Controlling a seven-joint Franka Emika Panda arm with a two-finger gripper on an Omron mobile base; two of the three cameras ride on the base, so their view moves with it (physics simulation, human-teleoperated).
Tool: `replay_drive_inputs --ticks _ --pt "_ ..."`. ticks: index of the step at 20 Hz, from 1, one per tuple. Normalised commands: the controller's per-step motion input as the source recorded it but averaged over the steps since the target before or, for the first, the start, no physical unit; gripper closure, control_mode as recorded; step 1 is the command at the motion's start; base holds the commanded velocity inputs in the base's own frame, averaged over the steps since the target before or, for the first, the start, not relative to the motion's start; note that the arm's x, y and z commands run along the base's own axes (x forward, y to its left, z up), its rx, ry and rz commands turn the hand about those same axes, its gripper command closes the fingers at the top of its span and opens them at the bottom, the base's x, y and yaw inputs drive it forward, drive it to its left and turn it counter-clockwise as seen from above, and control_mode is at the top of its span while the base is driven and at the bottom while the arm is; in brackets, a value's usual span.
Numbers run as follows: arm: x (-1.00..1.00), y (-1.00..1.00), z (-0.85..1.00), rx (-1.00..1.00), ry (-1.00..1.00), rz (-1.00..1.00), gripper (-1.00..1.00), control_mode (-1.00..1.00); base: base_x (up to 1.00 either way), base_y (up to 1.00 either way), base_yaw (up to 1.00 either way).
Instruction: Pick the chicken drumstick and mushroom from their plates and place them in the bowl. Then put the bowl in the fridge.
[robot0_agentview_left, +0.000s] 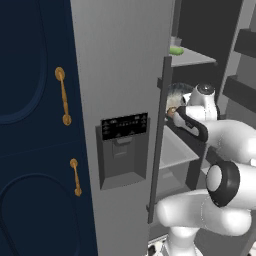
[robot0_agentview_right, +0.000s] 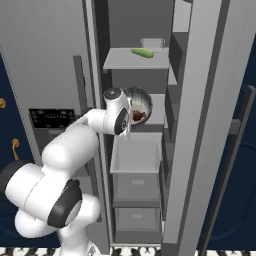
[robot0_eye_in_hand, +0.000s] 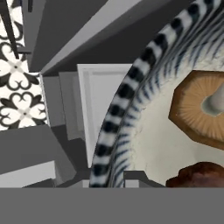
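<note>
I am reaching into the open fridge (robot0_agentview_left: 120, 75), and my gripper (robot0_eye_in_hand: 114, 179) is shut on the rim of the bowl (robot0_eye_in_hand: 127, 92). The rim, striped dark and pale, runs down between my fingertips. Inside the bowl lie the mushroom (robot0_eye_in_hand: 199, 107), gills and stem facing up, and the reddish-brown chicken drumstick (robot0_eye_in_hand: 199, 177). In the right base view the bowl (robot0_agentview_right: 141, 99) hangs tilted just above a middle fridge shelf (robot0_agentview_right: 135, 155), with the drumstick (robot0_agentview_right: 138, 116) showing in it. The left base view has the bowl (robot0_agentview_left: 177, 92) behind my hand. The plates are out of view.
A green vegetable (robot0_agentview_right: 142, 52) and a pale container (robot0_agentview_right: 152, 43) sit on the upper shelf. Two drawers (robot0_agentview_right: 136, 187) lie below the middle shelf. The open right door (robot0_agentview_right: 210, 125) stands close on the right. Navy cabinets with brass handles (robot0_agentview_left: 62, 95) flank the left.
</note>
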Motion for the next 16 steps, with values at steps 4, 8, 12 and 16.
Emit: replay_drive_inputs --ticks 4,8,12,16 --pt "0.42 -0.11 0.0 0.0 0.0 0.0 1.0 -1.0 0.0 0.0 0.0" --pt "0.15 -0.23 -0.11 0.0 0.0 0.0 1.0 -1.0 0.0 0.0 0.0" --pt "0.04 -0.03 -0.18 0.0 0.0 0.0 1.0 -1.0 0.0 0.0 0.0" --pt "0.29 0.0 -0.03 0.0 0.0 0.0 1.0 -1.0 0.0 0.0 0.0"
